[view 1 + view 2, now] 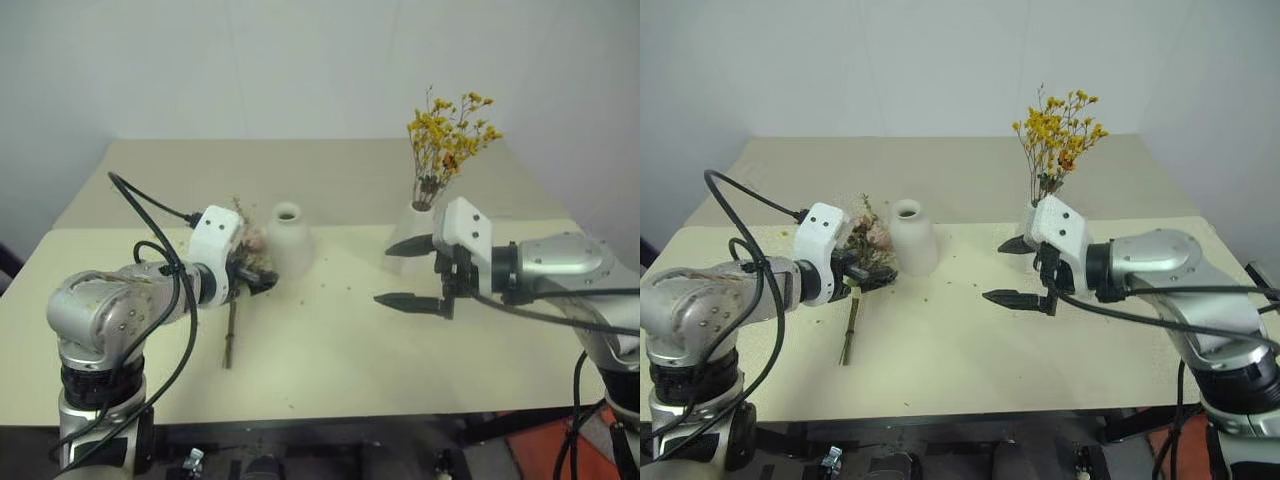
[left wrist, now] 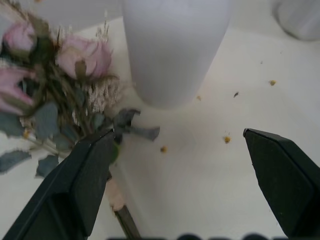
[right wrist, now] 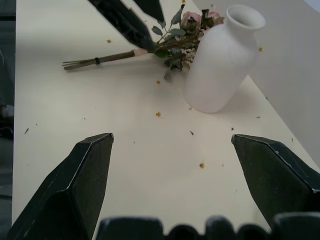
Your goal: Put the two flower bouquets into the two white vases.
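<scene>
Rose bouquet [image 1: 865, 250] lies flat on bench [image 1: 970, 340], touching the squat vase [image 1: 911, 238]; yellow bouquet [image 1: 447, 135] already sits in the tall vase [image 1: 412, 228]. Your left pincer [image 2: 185, 165] and right pincer [image 3: 172, 165] both gape wide, empty. Light, floppy, sheds petals: grip the stiff stem [image 1: 231, 335], not blooms.

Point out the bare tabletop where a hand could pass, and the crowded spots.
Free: the table between the squat vase and the open right gripper, plus the front edge. Crowded: the rose bouquet lying beside the squat vase, with the open left gripper over it.
</scene>
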Robot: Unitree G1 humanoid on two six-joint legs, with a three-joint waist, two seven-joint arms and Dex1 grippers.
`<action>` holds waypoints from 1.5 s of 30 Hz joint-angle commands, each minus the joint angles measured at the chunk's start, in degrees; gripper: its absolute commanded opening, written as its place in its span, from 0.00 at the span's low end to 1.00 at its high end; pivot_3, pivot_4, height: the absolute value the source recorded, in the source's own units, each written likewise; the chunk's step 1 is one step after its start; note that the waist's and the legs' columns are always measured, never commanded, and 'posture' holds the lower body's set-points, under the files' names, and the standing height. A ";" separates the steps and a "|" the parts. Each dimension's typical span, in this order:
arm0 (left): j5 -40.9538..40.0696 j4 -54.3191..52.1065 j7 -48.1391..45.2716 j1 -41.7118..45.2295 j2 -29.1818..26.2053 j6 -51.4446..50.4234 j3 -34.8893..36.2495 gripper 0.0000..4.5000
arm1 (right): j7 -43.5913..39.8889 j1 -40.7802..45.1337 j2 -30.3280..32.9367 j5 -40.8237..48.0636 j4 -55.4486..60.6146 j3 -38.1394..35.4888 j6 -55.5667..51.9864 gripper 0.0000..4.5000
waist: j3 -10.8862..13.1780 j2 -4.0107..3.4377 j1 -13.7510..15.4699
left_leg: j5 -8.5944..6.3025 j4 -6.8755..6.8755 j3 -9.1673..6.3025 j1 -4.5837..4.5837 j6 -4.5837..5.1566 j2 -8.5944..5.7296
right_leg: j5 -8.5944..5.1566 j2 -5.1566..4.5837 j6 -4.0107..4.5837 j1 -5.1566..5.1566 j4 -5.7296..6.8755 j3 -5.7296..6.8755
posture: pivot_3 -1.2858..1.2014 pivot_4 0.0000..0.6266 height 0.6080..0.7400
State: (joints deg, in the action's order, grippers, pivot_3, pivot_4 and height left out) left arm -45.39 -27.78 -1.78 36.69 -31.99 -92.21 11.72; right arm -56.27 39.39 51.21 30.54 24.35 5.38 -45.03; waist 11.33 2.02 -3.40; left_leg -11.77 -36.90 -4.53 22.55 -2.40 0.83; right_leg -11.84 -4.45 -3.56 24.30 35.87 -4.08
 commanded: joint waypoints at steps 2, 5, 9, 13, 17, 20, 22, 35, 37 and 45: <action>-15.01 4.04 19.52 -2.07 1.05 -0.29 4.11 1.00 | 0.13 4.95 -0.77 -0.73 -1.99 1.14 -1.87 0.99 | 0.00 0.01 0.60 | 0.00 -0.02 0.00 -0.04 0.00 0.01 | 0.01 0.02 0.01 -0.03 0.02 0.01 | 0.52 0.24 1.00; -22.18 8.22 31.92 -0.87 2.13 -0.29 5.88 1.00 | 0.14 5.02 -1.25 -1.06 -2.10 1.43 -1.51 0.99 | 0.00 0.01 1.04 | 0.00 -0.04 -0.03 -0.09 0.00 0.01 | 0.01 0.04 0.01 -0.05 0.07 0.03 | 0.52 0.24 1.00; -29.91 12.83 42.53 0.48 1.91 -0.29 5.22 1.00 | 0.28 3.37 -0.65 -0.40 -0.57 0.26 -2.13 0.99 | 0.00 0.02 1.55 | 0.00 -0.05 -0.03 -0.01 -0.01 -0.04 | 0.21 -0.01 0.34 -0.05 0.01 0.03 | 0.52 0.24 1.00; -36.27 18.01 47.39 2.74 1.19 -0.29 3.17 1.00 | 1.22 2.26 0.13 -0.12 0.94 -0.86 -3.36 0.99 | 0.00 0.02 2.17 | 0.01 -0.05 -0.02 -0.02 -0.02 -0.05 | 0.30 0.00 0.48 -0.03 0.02 0.03 | 0.52 0.24 1.00; -39.89 22.85 50.26 4.95 1.19 -0.29 1.06 1.00 | 2.53 1.32 0.79 0.52 2.25 -2.49 -5.05 0.99 | -0.01 0.02 2.37 | 0.02 -0.05 -0.02 -0.04 -0.03 -0.04 | 0.30 0.02 0.48 -0.03 0.02 0.03 | 0.52 0.24 1.00; -41.22 27.02 52.92 6.11 1.47 0.79 0.94 1.00 | 3.46 0.52 1.16 0.82 3.08 -3.33 -6.05 0.99 | -0.01 0.03 2.39 | 0.02 -0.05 -0.02 -0.03 -0.04 -0.05 | 0.30 0.01 0.49 -0.04 0.00 0.03 | 0.52 0.24 1.00; -40.02 28.95 53.82 6.56 1.57 0.61 0.92 1.00 | 3.93 -0.06 1.27 0.96 3.69 -3.78 -6.60 0.99 | -0.01 0.03 2.38 | 0.02 -0.04 -0.02 -0.03 -0.04 -0.05 | 0.30 0.01 0.49 -0.03 0.00 0.03 | 0.52 0.24 1.00; -31.46 39.15 47.80 13.14 4.33 0.44 1.80 0.96 | 6.98 -1.70 0.92 0.76 4.59 -3.93 -8.08 1.00 | -0.01 0.03 2.55 | 0.04 -0.04 -0.01 0.02 -0.08 -0.07 | 0.30 0.00 0.49 -0.03 -0.06 0.05 | 0.52 0.24 1.00; -29.27 40.59 46.07 13.67 4.80 -0.01 2.90 0.87 | 7.44 -1.90 0.55 1.42 4.74 -4.48 -8.49 1.00 | -0.01 0.03 2.44 | 0.04 -0.04 -0.01 0.03 -0.08 -0.07 | 0.30 0.01 0.49 -0.02 -0.06 0.05 | 0.52 0.24 1.00; -21.49 41.01 40.12 14.69 6.07 -0.29 3.60 0.31 | 9.80 -3.86 0.25 2.16 4.52 -5.80 -9.44 1.00 | -0.02 0.04 2.51 | 0.04 -0.04 -0.01 0.04 -0.08 -0.07 | 0.30 0.00 0.49 -0.02 -0.06 0.05 | 0.52 0.24 1.00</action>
State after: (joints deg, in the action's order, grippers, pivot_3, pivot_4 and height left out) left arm -68.51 14.43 39.61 49.33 -26.07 -92.22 14.18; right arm -47.15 35.31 51.01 32.70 27.66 1.48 -54.28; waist 11.31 2.05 -0.89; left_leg -11.72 -36.94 -4.54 22.61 -2.48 0.75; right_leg -11.54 -4.45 -3.08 24.29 35.81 -4.02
